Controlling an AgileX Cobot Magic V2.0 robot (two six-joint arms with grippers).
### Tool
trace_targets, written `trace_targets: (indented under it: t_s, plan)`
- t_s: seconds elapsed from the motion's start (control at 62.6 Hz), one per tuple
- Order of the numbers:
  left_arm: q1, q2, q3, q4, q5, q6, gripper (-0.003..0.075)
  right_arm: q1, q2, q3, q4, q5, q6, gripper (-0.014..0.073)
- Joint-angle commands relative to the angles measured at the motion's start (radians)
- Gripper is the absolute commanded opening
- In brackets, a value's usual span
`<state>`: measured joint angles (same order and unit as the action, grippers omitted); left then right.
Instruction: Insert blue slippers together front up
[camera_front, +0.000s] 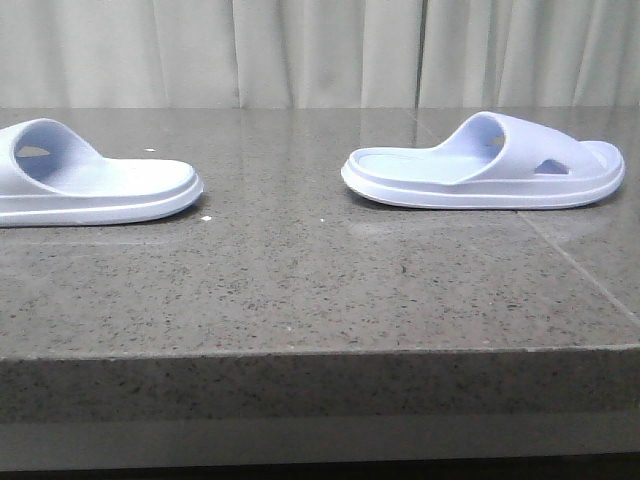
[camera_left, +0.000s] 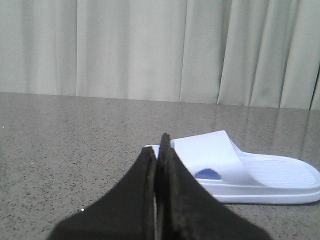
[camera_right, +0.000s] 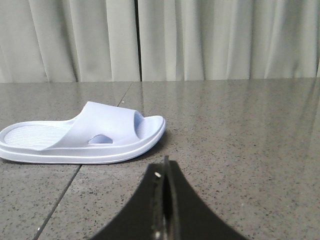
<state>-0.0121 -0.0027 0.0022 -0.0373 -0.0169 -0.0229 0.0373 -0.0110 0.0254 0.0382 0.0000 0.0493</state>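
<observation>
Two pale lavender-blue slippers lie flat on their soles on the speckled grey stone table (camera_front: 300, 270), far apart. One slipper (camera_front: 85, 180) is at the left edge of the front view, partly cut off; it also shows in the left wrist view (camera_left: 240, 167). The other slipper (camera_front: 485, 165) is at the right, with an oval side hole; it also shows in the right wrist view (camera_right: 82, 140). My left gripper (camera_left: 159, 150) is shut and empty, short of the left slipper. My right gripper (camera_right: 165, 167) is shut and empty, short of the right slipper. Neither gripper shows in the front view.
The table's front edge (camera_front: 300, 352) runs across the front view. A seam between slabs (camera_front: 575, 265) crosses the table at the right. Pale curtains (camera_front: 320, 50) hang behind the table.
</observation>
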Motion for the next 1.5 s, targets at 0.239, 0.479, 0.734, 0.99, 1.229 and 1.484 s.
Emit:
trace_targets:
  t_s: [0.239,0.479,0.734,0.99,1.229,1.484]
  plan:
    - [-0.005,-0.017,0.007,-0.001,-0.084,-0.006,-0.0020,-0.006,-0.016,-0.004,-0.013,-0.089,-0.003,-0.0118]
    - [-0.005,-0.017,0.007,-0.001,-0.084,-0.006,-0.0020,-0.006,-0.016,-0.004,-0.013,-0.089,-0.003,-0.0118]
    - [-0.005,-0.017,0.007,-0.001,-0.084,-0.006,-0.0020,-0.006,-0.016,-0.004,-0.013,-0.089,-0.003,-0.0118]
    - [-0.005,-0.017,-0.014,-0.003,-0.118,-0.006,-0.0020,-0.006,-0.016,-0.023,-0.012,-0.110,-0.003,-0.0118]
    - [-0.005,-0.013,-0.240,-0.027,0.048,-0.006,-0.0020,-0.006,-0.015,-0.238,-0.012,0.083,-0.003,-0.0118]
    - [-0.005,0.067,-0.498,-0.020,0.325,-0.006,-0.0020,-0.006,0.099,-0.476,-0.012,0.248,-0.004,-0.0118]
